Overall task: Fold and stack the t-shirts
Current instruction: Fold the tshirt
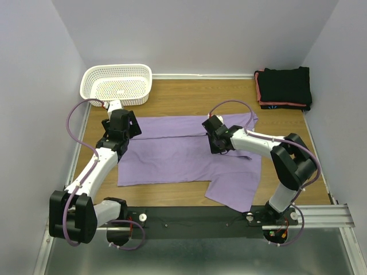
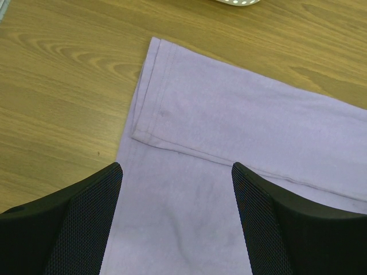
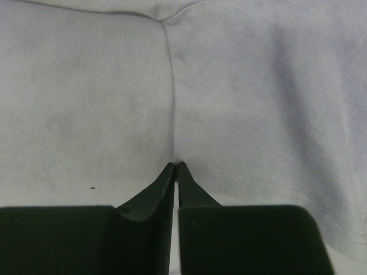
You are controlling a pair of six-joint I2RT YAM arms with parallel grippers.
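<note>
Over lavender shirt (image 1: 172,157) left hem, left gripper (image 2: 176,172) hangs jaws apart; right gripper (image 3: 175,167) pinches shirt's folded-over sleeve corner, jaws clenched; black shirts (image 1: 285,86) sit back-right.

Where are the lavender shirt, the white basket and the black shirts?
lavender shirt (image 1: 172,157), top view, flat middle of the cloth.
white basket (image 1: 117,67), top view, far rim.
black shirts (image 1: 285,86), top view, top of the stack.

Shirt (image 1: 172,160) is looking like soft matt lavender cloth, slightly fuzzy. Table (image 1: 189,100) is showing smooth wood grain with a faint sheen. Basket (image 1: 117,85) is looking like white plastic mesh, black shirts (image 1: 285,87) matt cloth, left pads (image 2: 86,229) showing rough black netting, rail (image 1: 321,215) looking like dull metal
</note>
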